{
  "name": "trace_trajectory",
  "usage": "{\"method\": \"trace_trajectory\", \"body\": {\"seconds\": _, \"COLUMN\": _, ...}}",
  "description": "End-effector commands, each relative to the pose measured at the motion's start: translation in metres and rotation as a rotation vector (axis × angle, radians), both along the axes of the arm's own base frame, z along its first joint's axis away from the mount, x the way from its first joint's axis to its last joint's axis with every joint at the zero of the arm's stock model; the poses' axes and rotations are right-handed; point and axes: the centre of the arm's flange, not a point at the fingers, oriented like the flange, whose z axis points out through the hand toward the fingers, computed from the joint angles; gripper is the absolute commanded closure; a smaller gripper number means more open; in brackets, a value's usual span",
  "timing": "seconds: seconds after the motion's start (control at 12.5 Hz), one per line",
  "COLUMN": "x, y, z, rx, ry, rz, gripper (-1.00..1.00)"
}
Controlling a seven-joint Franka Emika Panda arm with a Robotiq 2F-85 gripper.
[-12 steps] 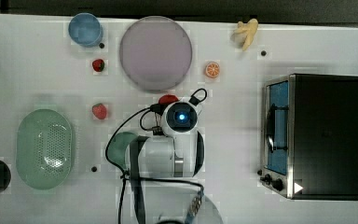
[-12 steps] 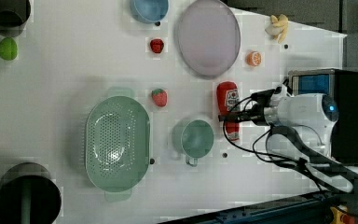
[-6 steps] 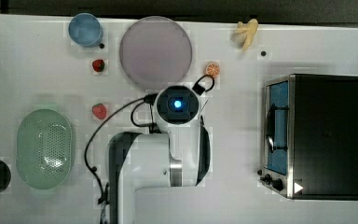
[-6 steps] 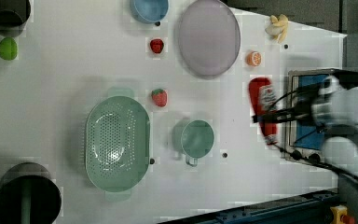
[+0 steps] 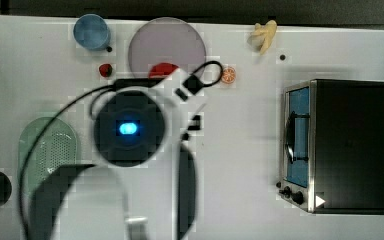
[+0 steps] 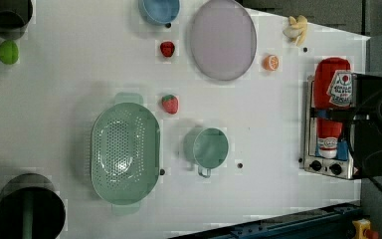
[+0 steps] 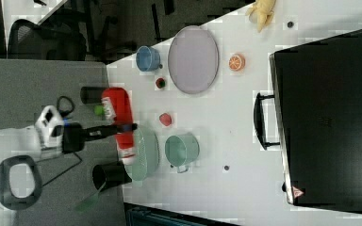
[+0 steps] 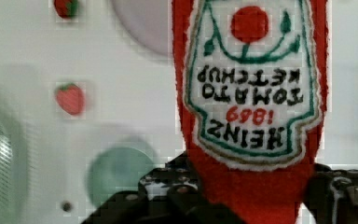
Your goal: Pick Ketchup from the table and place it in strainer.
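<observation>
End effector (image 8: 251,205) was clamped on the Ketchup (image 8: 251,93), fingers (image 8: 168,191) gripping the bottle's narrower red part below the label in the wrist view. Bottle was off the table (image 6: 79,74), carried in the air. In the left view the Ketchup (image 6: 332,104) appeared over the toaster oven (image 6: 333,164) at the left view's right edge, its long axis running up-down in the frame, with the dark fingers crossing it about mid-length. In the right view the Ketchup (image 7: 120,120) sat just beside the strainer (image 7: 146,155) rim, but height made the true offset hard to judge.

Key relation: the strainer (image 6: 125,152) lay well apart toward the left view's left of the held bottle, with the green cup (image 6: 209,147) between them. Strainer's long axis also ran up-down in the left view, so roughly parallel to the bottle; judged to fit lengthwise without turning.

Containers: strainer looked empty, green cup empty, blue bowl (image 6: 159,10) empty, purple plate (image 6: 223,39) bare. Strawberry (image 6: 169,103) lay on the table just beside the strainer rim, not in it.
</observation>
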Motion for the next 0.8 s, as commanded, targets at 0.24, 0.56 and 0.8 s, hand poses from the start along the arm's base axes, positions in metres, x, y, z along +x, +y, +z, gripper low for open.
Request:
{"method": "trace_trajectory", "body": {"seconds": 0.24, "x": -0.034, "y": 0.133, "z": -0.043, "rx": -0.004, "ry": 0.094, "rz": -0.059, "gripper": -0.23}}
{"method": "trace_trajectory", "body": {"seconds": 0.56, "x": -0.06, "y": 0.209, "z": -0.066, "rx": 0.013, "ry": 0.09, "rz": -0.106, "gripper": -0.23}}
{"method": "trace_trajectory", "body": {"seconds": 0.8, "x": -0.066, "y": 0.257, "z": -0.097, "rx": 0.096, "ry": 0.075, "rz": -0.097, "gripper": -0.23}}
